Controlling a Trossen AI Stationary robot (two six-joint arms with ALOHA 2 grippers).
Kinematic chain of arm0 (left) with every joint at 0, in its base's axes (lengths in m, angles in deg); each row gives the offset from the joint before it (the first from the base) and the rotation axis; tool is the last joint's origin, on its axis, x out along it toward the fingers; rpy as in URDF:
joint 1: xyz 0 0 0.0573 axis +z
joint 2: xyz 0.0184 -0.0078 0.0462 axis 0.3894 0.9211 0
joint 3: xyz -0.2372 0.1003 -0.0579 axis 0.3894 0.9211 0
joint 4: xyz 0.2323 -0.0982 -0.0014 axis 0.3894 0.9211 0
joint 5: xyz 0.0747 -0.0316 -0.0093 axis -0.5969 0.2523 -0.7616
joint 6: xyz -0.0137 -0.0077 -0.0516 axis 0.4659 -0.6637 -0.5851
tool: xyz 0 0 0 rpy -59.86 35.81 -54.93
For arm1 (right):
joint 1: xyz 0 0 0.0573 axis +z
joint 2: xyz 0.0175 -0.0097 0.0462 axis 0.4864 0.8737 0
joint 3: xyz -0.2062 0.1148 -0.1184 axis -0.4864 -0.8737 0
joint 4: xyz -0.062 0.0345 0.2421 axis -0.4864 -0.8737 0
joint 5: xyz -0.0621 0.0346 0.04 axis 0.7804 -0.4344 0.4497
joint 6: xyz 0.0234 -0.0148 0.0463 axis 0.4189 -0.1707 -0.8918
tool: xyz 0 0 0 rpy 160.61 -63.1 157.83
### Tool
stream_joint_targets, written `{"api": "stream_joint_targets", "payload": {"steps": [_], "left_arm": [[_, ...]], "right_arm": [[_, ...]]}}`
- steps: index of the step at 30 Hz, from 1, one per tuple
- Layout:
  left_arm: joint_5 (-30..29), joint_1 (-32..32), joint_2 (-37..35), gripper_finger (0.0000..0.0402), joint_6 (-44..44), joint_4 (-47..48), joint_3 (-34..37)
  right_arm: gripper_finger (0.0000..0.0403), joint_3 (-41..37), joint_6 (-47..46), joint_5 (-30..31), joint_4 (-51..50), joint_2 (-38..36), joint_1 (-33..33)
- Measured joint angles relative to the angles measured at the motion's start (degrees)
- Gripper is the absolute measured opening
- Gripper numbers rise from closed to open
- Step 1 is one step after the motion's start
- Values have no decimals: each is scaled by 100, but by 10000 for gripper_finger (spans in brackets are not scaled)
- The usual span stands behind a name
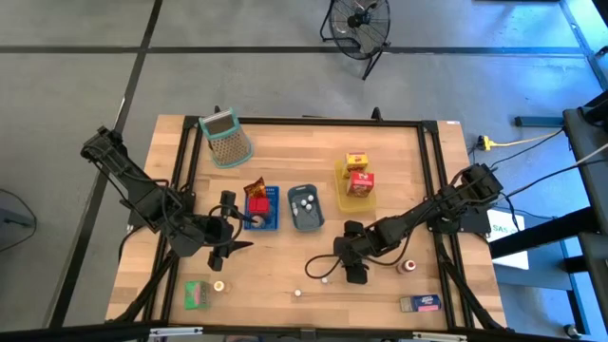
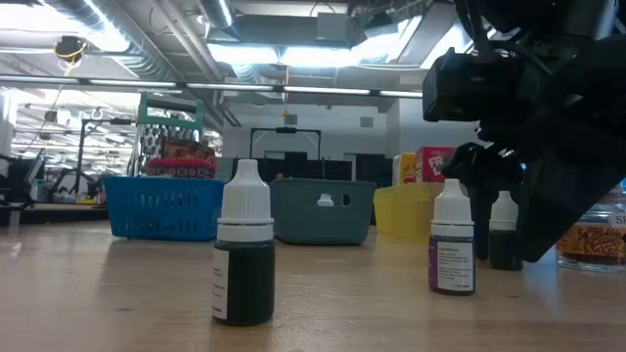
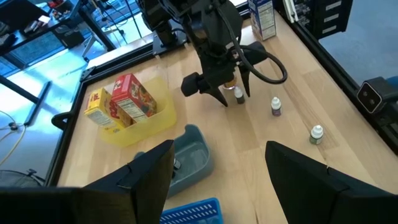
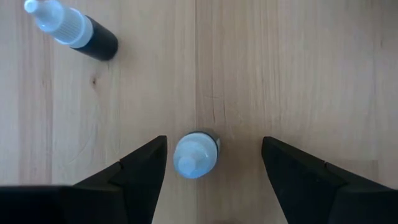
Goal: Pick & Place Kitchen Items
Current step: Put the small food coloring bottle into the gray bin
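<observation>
Right gripper (image 4: 211, 165) hangs open over the wooden table (image 1: 285, 152), fingers either side of a small white-capped dropper bottle (image 4: 195, 154), apparently not touching it. A second dark bottle (image 4: 71, 30) stands nearby. Left gripper (image 3: 217, 168), open, faces the grey-blue tray (image 3: 189, 155).

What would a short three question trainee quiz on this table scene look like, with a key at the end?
1. True or false: the right pincer is shut on a dropper bottle.
2. Which tray holds the two upright cartons? A) blue tray B) grey-blue tray C) yellow tray
3. In the right wrist view, how many dropper bottles show, and how do they stand?

Key
1. False: its fingers are open on either side of the bottle, not touching it.
2. C.
3. Two: one upright between the fingers, a second bottle farther off on the bare wood.
</observation>
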Motion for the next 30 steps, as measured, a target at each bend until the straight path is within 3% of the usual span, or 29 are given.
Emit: {"api": "stream_joint_targets", "payload": {"steps": [22, 30], "left_arm": [[7, 0, 1, 249, -144, 2, 0], [7, -1, 0, 249, -144, 2, 0]], "right_arm": [[268, 8, 20, 40, 24, 7, 0], [268, 447, 153, 77, -710, 15, -4]]}}
